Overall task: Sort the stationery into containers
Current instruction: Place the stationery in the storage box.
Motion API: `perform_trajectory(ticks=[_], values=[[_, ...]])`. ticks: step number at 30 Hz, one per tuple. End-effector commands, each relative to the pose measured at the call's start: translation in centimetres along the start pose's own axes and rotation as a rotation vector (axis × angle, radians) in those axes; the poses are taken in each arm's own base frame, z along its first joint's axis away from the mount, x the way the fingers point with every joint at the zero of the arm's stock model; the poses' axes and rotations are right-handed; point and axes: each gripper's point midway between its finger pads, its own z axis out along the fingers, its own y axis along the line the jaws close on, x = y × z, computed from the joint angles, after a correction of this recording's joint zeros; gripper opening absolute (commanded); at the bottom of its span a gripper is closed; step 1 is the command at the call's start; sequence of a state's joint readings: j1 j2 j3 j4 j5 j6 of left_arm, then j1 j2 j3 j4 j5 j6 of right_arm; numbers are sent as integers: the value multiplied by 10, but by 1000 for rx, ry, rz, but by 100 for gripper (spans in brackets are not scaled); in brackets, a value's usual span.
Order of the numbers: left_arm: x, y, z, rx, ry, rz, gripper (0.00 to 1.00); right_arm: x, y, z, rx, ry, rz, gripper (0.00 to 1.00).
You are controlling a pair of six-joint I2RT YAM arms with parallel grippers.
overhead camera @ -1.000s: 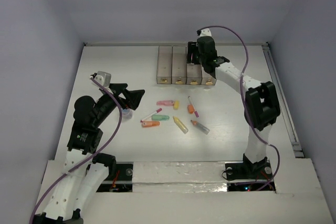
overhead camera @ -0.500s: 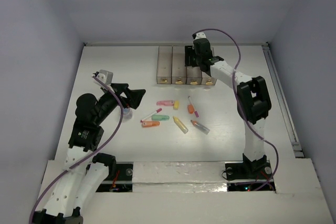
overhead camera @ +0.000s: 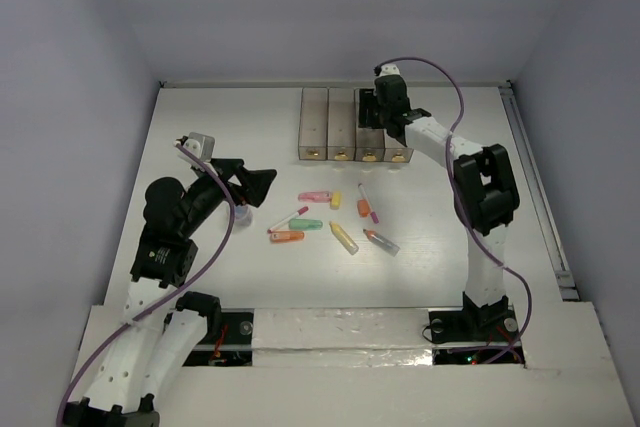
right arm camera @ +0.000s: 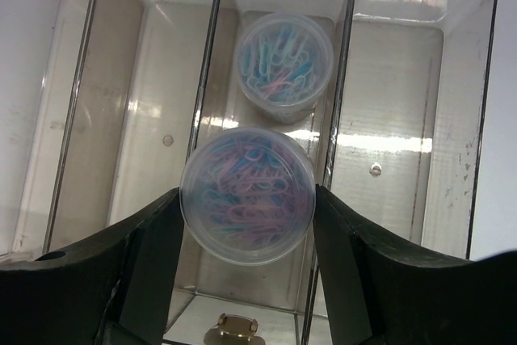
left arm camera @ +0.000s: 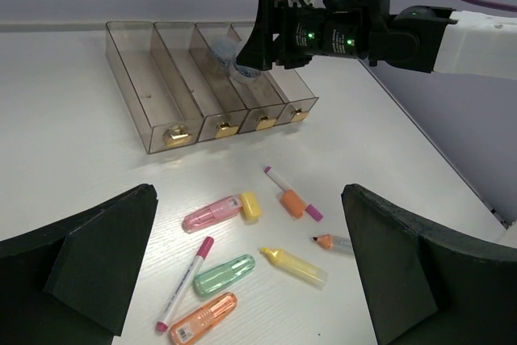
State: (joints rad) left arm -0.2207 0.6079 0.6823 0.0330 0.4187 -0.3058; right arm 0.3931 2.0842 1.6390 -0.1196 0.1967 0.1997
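Observation:
My right gripper (right arm camera: 247,224) is shut on a round clear tub of blue and pink paper clips (right arm camera: 247,195), held above the row of containers (right arm camera: 347,78). A second tub of clips (right arm camera: 284,66) sits in the bin below it. From above, the right gripper (overhead camera: 386,112) hangs over the bins (overhead camera: 314,127). My left gripper (left arm camera: 249,224) is open above the loose stationery: pink (left arm camera: 212,213), green (left arm camera: 224,273), orange (left arm camera: 198,318) and yellow (left arm camera: 295,267) highlighters, a grey marker (left arm camera: 335,242) and thin pink pens (left arm camera: 184,282).
A yellow cap (left arm camera: 250,206) lies beside the pink highlighter, and an orange-capped pen (left arm camera: 291,199) lies right of it. A small bluish tub (overhead camera: 241,216) rests by my left arm. White walls close in the table; a rail (overhead camera: 540,197) runs along the right edge.
The right arm's elbow has swung back and its gripper, still holding the tub, has shifted slightly over the bins. The left arm has not moved.

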Motion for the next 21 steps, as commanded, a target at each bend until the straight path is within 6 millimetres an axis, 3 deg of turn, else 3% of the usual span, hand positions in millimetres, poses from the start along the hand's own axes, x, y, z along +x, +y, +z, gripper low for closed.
perform_trajectory(ticks=[1,9,14,17,21], values=[[-11,-6,1,31,-41,12,99,-28,1,3,-19,-84,40,46],[-11,-3,1,23,-41,10,99,-23,5,11,-37,-60,39,54],[-11,-3,1,25,-41,12,99,-17,7,17,-41,-39,35,68],[-11,-3,1,24,-43,13,99,-22,2,17,-31,-48,40,78],[-12,-4,1,26,-43,12,99,-37,5,12,-45,-78,31,79]])
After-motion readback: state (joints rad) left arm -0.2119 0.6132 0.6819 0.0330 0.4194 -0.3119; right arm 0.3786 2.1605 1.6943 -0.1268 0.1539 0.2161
